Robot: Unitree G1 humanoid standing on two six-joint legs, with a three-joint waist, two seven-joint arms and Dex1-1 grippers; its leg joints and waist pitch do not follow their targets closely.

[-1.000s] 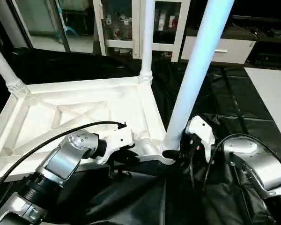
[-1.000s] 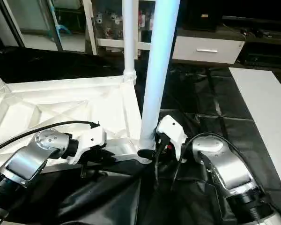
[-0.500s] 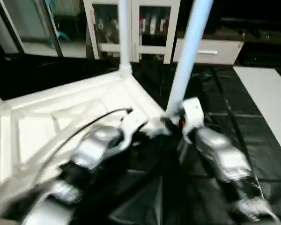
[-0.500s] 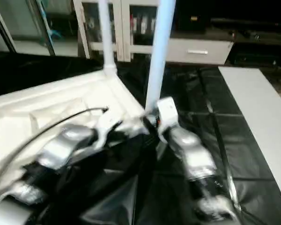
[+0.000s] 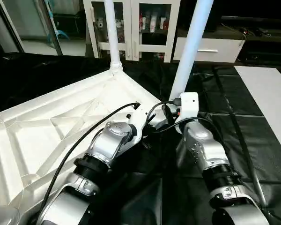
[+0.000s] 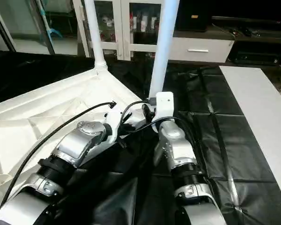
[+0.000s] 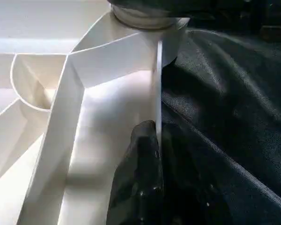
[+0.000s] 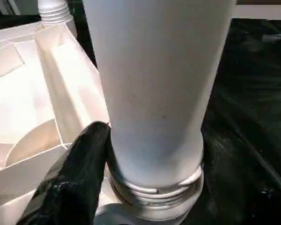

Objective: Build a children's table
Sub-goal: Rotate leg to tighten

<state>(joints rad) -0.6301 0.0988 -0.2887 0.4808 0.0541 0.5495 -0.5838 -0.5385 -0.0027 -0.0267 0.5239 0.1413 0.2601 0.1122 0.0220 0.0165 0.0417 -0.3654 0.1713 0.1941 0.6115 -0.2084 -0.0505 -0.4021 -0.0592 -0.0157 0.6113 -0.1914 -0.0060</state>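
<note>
Both arms have stretched forward; right tool [image 8: 131, 187] pinches upright leg [image 5: 189, 51]; left unclear

**Legible markings: none**

I checked every surface ahead of my grippers for text. The tabletop [image 5: 61, 122] ribs and the leg [image 8: 154, 93] by my right gripper are plain white, with no lettering or numbers. My forearm housings carry no readable label. Items behind the cabinet [image 5: 145, 23] glass, far beyond my hands, are too small to read.
</note>
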